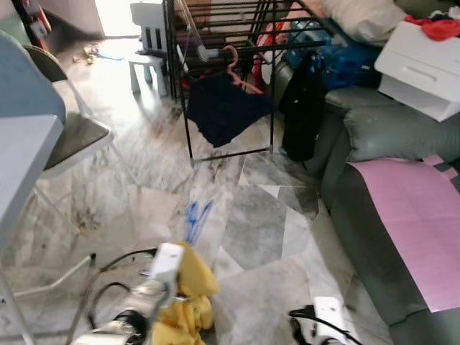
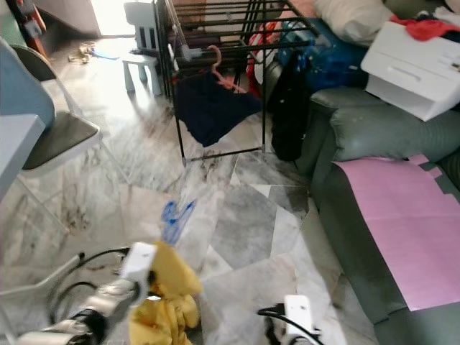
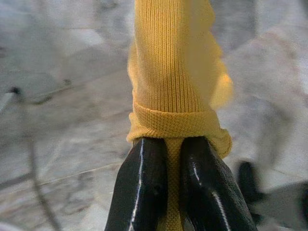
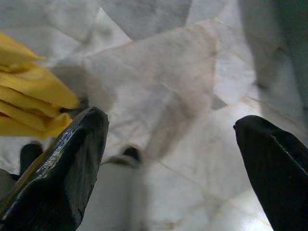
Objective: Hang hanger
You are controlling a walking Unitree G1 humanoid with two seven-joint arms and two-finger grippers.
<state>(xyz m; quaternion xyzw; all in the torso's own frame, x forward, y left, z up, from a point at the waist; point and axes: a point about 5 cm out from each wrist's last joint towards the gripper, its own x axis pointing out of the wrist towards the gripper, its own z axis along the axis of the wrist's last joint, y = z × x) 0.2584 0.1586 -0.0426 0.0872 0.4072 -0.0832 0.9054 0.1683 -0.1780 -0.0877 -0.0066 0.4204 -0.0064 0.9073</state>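
Note:
My left gripper (image 3: 173, 144) is shut on a yellow knitted garment (image 3: 174, 72), which hangs bunched low over the marble floor (image 1: 188, 298). My right gripper (image 4: 171, 125) is open above the floor tiles, with nothing between its fingers; the yellow cloth lies off to one side of it. A blue hanger (image 1: 195, 218) sticks out of the yellow garment. Farther on stands a black drying rack (image 1: 215, 36). A pink hanger (image 1: 233, 68) hangs on it, with a dark blue garment (image 1: 226, 108) draped below.
A grey sofa (image 1: 374, 129) with a pink sheet (image 1: 417, 215) runs along the right, a white drawer box (image 1: 420, 68) on top. A black garment (image 1: 302, 108) hangs by the rack. A folding chair (image 1: 72, 136) and blue table (image 1: 21, 158) stand left, a white stool (image 1: 147, 65) behind.

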